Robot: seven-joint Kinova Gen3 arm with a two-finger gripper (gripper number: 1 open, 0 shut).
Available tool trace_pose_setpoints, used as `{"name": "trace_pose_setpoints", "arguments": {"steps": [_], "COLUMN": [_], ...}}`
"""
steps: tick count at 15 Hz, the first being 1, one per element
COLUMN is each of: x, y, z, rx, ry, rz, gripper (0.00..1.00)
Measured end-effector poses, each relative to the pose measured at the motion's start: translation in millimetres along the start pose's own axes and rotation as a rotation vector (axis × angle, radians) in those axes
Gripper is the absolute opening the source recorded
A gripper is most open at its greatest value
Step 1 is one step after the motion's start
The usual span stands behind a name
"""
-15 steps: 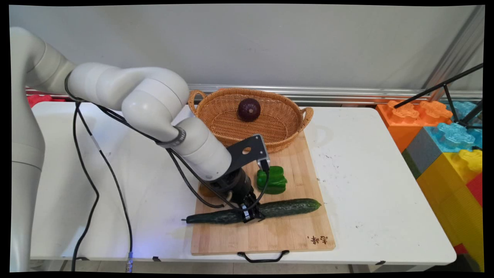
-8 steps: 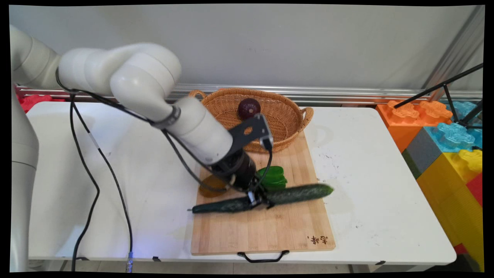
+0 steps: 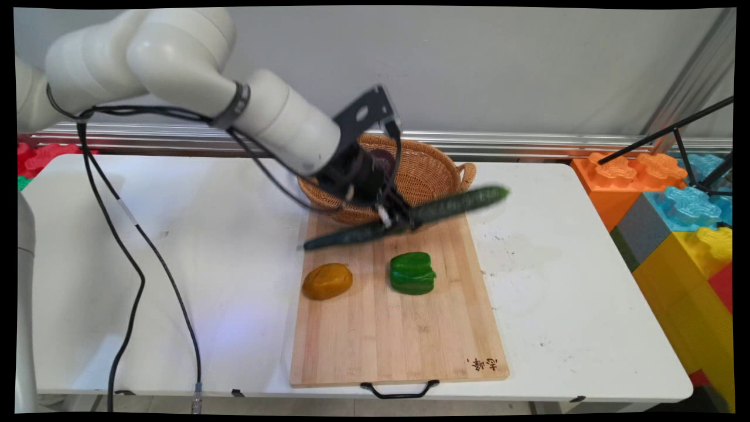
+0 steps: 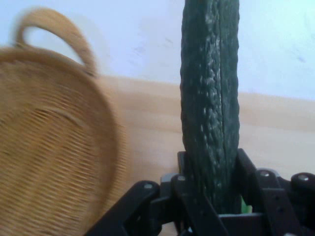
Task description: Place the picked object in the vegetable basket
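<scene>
My gripper point(image 3: 398, 220) is shut on a long dark green cucumber point(image 3: 451, 205) near its middle and holds it in the air, tilted up to the right, above the far end of the wooden cutting board point(image 3: 398, 346) and in front of the wicker basket point(image 3: 428, 170). In the hand view the cucumber point(image 4: 210, 108) rises straight from between the fingers, with the basket point(image 4: 49, 147) at the left. On the board below lie a green bell pepper point(image 3: 412, 273) and an orange-brown vegetable point(image 3: 327, 281). A dark purple onion in the basket is mostly hidden behind the wrist.
Coloured big toy blocks point(image 3: 674, 199) are stacked off the table's right edge, with a black tripod leg point(image 3: 674, 132) above them. Black cables point(image 3: 135, 264) hang from the arm over the left of the table. The board has a black handle point(image 3: 399, 389) at the near edge.
The gripper has lifted the cucumber off the board and carried it up and back toward the basket. The orange-brown vegetable, hidden before by the arm, shows now.
</scene>
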Motion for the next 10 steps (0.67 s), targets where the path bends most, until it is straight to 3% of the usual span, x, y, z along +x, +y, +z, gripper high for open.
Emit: {"name": "trace_pose_setpoints", "arguments": {"steps": [5,8,10], "x": [14,22,28], "y": [-52,-75,-87], "z": [-3,7,18], "rx": [0.148,0.183,0.178], "ry": [0.1,0.128,0.156], "rz": [0.068,0.14,0.21], "gripper": [0.0,0.0,0.0]}}
